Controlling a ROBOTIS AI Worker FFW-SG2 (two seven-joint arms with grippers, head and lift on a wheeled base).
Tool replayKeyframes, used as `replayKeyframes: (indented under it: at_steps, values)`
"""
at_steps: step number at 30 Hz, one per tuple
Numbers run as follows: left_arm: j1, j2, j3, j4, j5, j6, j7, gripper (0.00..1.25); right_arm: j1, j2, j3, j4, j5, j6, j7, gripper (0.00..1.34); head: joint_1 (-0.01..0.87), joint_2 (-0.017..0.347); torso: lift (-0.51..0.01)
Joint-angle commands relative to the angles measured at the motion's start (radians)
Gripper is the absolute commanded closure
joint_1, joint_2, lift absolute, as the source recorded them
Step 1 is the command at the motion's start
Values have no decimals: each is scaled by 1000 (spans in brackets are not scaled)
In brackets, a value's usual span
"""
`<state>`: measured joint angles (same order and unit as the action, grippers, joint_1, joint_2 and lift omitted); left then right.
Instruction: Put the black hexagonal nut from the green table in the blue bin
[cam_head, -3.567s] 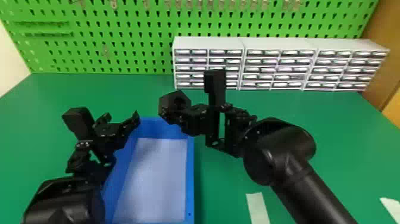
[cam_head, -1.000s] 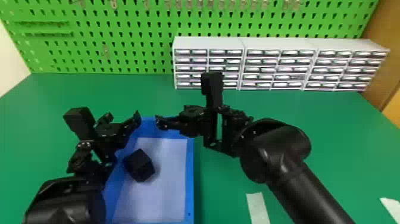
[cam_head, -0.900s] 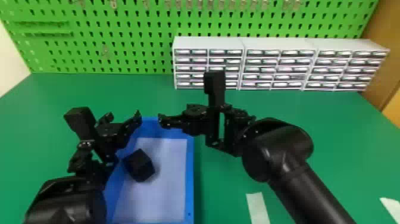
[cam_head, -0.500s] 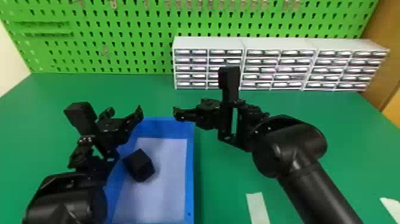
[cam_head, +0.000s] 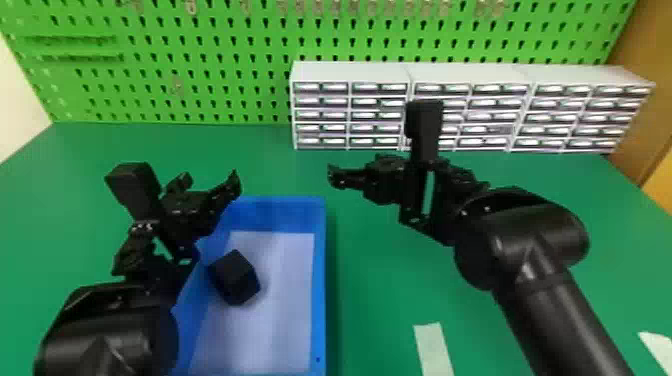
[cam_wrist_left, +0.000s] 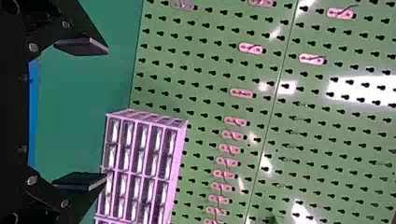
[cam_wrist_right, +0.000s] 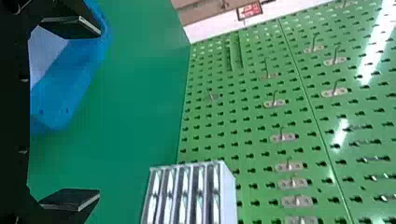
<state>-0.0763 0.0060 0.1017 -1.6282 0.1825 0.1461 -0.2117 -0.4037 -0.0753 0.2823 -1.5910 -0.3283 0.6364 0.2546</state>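
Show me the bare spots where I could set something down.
Bare green table lies between the left hand and the green pegboard, and between the blue plastic bin and the whitish strip. The bin's right half is open too. Crowded: the bin's left side, with the black hexagonal nut and left arm.

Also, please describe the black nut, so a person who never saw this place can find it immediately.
On the green table stands an open blue bin. Inside, near its left wall, lies the black nut. Unlike the black left arm and right arm, it is a loose, angular block.
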Motion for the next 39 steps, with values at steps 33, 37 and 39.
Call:
replayKeyframes:
  at_steps: [33, 37, 39]
  values:
    - [0, 0, -3, -4, 0, 9, 0, 305, 94, 8, -288, -164, 189, 31, -2, 101, 686, 51, -97]
    - [0, 0, -5, -4, 0, 10, 0, 305, 106, 6, -311, -184, 209, 31, -2, 101, 686, 51, -97]
    - [0, 0, -5, -4, 0, 10, 0, 305, 112, 5, -322, -191, 219, 32, -2, 99, 686, 51, -97]
